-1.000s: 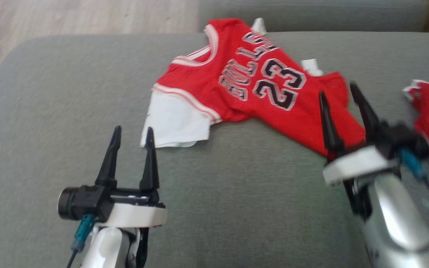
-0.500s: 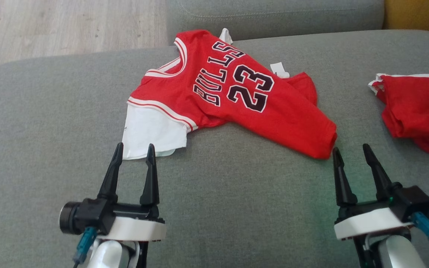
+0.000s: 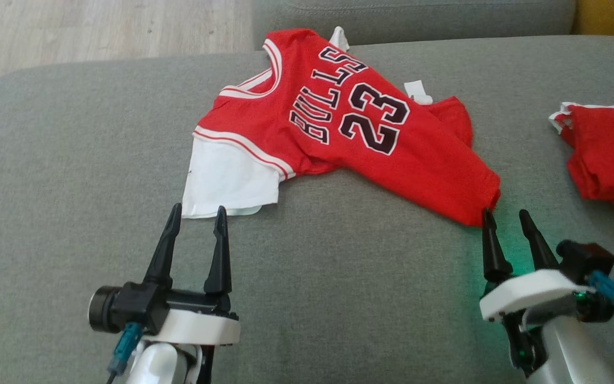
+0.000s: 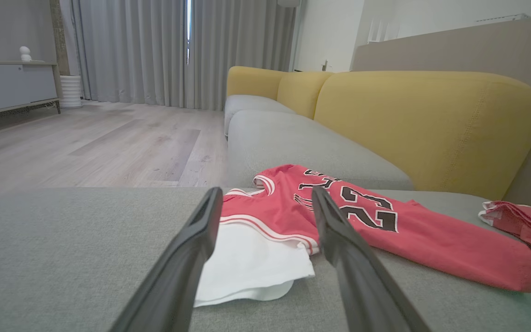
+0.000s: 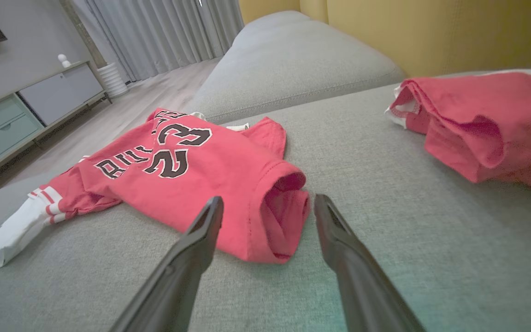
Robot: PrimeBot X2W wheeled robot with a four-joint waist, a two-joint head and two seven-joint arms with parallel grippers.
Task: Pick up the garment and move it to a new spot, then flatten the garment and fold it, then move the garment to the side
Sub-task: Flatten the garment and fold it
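So, head view: we see the jersey (image 3: 339, 128) spread on the sofa (image 3: 339, 298), left gripper (image 3: 199, 208) jaws apart near its white sleeve, right gripper (image 3: 505, 212) apart at the hem. Left wrist: sleeve beyond the fingers (image 4: 187, 258). Right wrist: hem opening just ahead.
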